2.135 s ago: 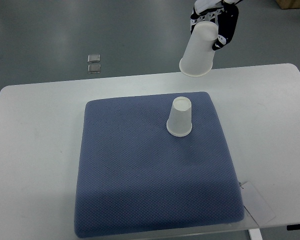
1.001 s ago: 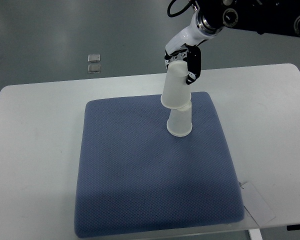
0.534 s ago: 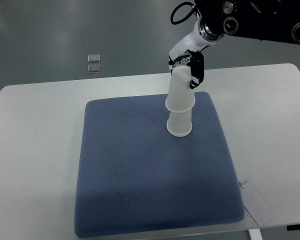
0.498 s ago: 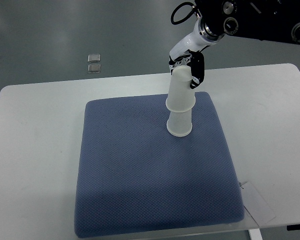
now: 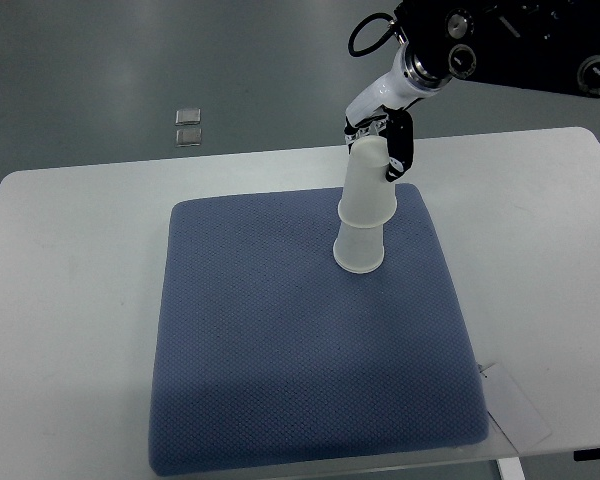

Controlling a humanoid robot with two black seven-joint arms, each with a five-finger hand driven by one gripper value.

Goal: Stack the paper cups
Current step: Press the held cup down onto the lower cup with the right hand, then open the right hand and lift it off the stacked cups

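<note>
- Two small clear squares [image 5: 188,127] are lying on the grey floor [image 5: 100,70] beyond the far left part of the table, one just behind the other; whatever they carry is too small to make out
- The white table [image 5: 60,300] is running across the whole width of the view, and a blue textured mat [image 5: 280,350] is covering its middle
- On the far right part of the mat, an upside-down white paper cup [image 5: 359,250] is standing with its rim on the fabric
- A second upside-down paper cup [image 5: 368,185] is sitting over the top of the first one, slipped only part of the way down and leaning slightly toward the right; no printing or logo is showing on either cup
- The right robot hand [image 5: 388,140] is reaching down from the upper right, its black and white fingers [image 5: 401,148] clamping the upper end of the top cup
- The dark arm housing [image 5: 510,45] behind the hand is filling the top right corner; it is showing round fittings and a black cable loop, and any marking on it is too small to read
- Near the front right corner of the table, a white sheet of paper [image 5: 515,405] is lying flat just beside the mat's corner, with no writing visible on it
</note>
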